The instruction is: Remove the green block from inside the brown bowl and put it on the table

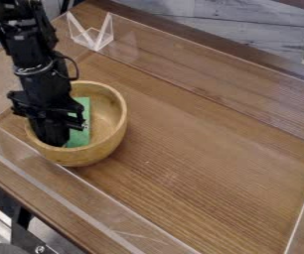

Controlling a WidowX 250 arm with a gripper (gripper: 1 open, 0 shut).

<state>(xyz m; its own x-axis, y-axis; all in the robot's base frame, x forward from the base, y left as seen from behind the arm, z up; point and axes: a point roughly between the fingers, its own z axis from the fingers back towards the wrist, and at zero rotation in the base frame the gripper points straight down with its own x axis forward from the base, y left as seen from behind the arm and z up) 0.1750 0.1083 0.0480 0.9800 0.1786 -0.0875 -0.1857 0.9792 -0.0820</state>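
Observation:
The brown bowl (104, 149) stands near the left end of the table (208, 159). The green block (83, 111) lies inside it, near the middle, and part of it is hidden behind the arm. My black gripper (58, 137) points straight down into the bowl. Its fingers are drawn together on the block's left edge, down near the bowl's floor. The block still rests in the bowl.
Low clear acrylic walls edge the table, one close along the front (101, 213) and one along the back (222, 60). A small clear acrylic piece (95, 32) stands at the back behind the bowl. Bare wood stretches to the right of the bowl.

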